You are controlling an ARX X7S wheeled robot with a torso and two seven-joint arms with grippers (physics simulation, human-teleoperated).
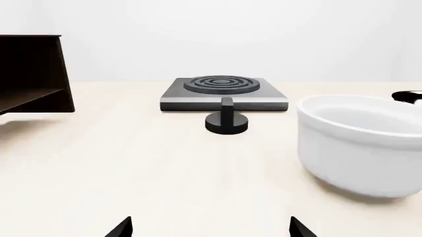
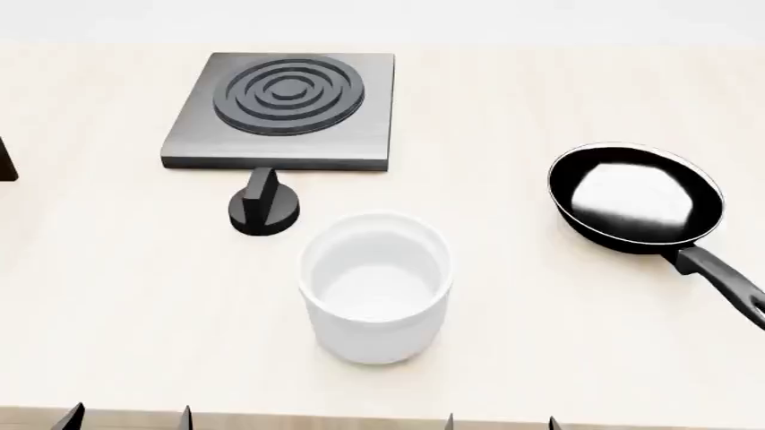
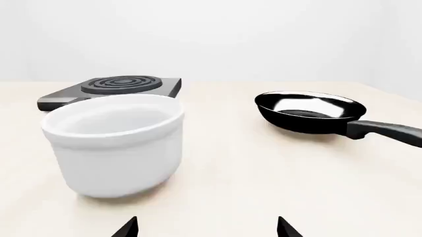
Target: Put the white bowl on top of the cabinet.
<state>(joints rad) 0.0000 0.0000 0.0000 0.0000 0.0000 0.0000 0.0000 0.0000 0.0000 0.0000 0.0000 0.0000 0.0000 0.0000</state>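
The white bowl (image 2: 376, 285) stands upright and empty on the pale table, near its front edge; it also shows in the left wrist view (image 1: 361, 143) and the right wrist view (image 3: 115, 143). The dark brown cabinet (image 1: 31, 74) stands at the table's far left; only a sliver of it (image 2: 5, 161) shows in the head view. My left gripper (image 2: 127, 417) is open and empty, at the front edge, left of the bowl. My right gripper (image 2: 500, 421) is open and empty, at the front edge, right of the bowl. Neither touches the bowl.
A grey stove plate (image 2: 285, 109) with black rings lies behind the bowl, with a black knob (image 2: 263, 208) in front of it. A black frying pan (image 2: 636, 197) lies at the right, its handle (image 2: 725, 279) pointing to the front right.
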